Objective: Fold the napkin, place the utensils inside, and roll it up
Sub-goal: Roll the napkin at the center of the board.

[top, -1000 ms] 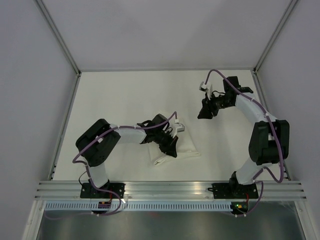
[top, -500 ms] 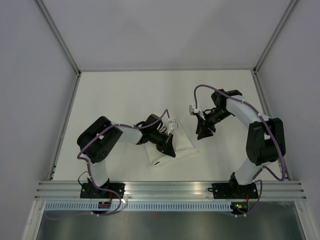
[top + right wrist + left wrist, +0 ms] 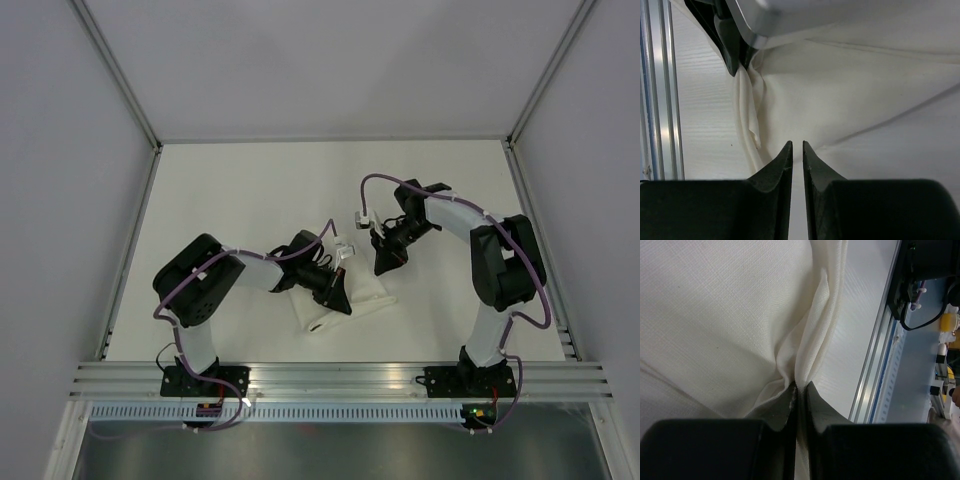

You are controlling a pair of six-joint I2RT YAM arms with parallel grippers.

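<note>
The left gripper (image 3: pixel 799 388) has its two fingers pressed together on a gathered fold of the napkin (image 3: pixel 715 315), and the cloth is pinched between the tips. The right gripper (image 3: pixel 797 145) has its fingers drawn almost together with only a thin slit between them; the tips are at the edge of the napkin, and I cannot tell if any cloth is caught there. The napkin lies mostly flat on the table (image 3: pixel 250 190), toward the front middle, between the two arms.
</note>
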